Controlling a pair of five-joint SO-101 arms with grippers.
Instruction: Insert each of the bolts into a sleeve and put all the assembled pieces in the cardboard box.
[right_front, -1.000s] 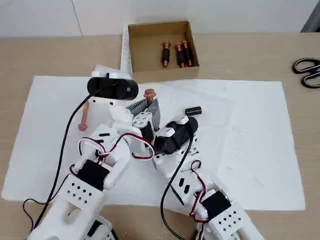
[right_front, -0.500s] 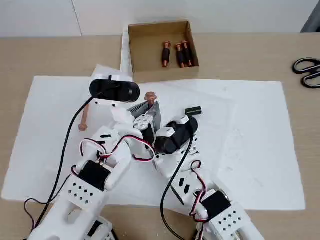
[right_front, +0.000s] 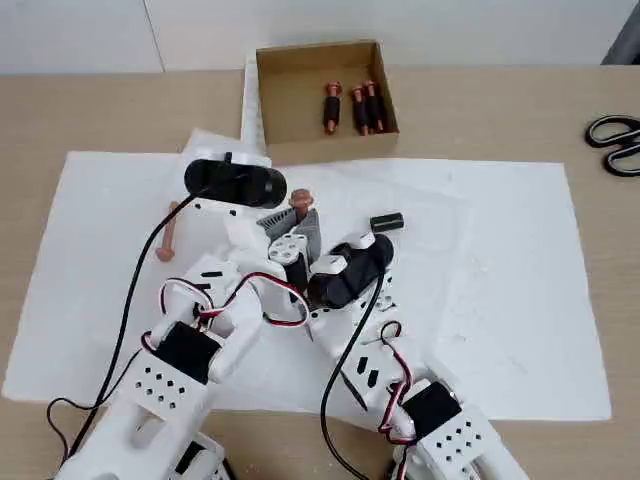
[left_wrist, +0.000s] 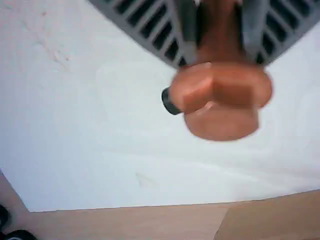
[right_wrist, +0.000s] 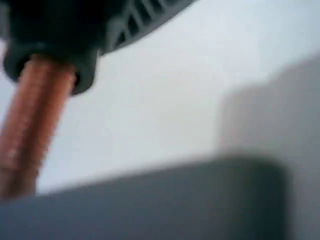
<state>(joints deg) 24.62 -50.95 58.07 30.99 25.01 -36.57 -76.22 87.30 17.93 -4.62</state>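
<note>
— Which way did the bolt point when we looked?

— Its long axis ran along the left fingers, head outward. We saw the flanged head sticking out just past the fingertips, aimed roughly at the cardboard box. The shank ran back between the two fingers.

— So those fingers were closed on it?

— Yes. We saw them clamped on the shank from either side, with the bolt above the white sheet that covered the surface.

— And the right arm?

— We could not tell its grip. In its wrist view we found a threaded copper shank slanting out of a black piece, and we could not say what held it.

— What else lay around the left fingers?

— A loose black sleeve lay on the sheet, beyond the fingertips and off toward the right arm's side, apart from the head. A second bolt lay flat, well apart on the fingers' other side. Farther past the fingertips, three assembled pieces lay side by side in the box.
</note>
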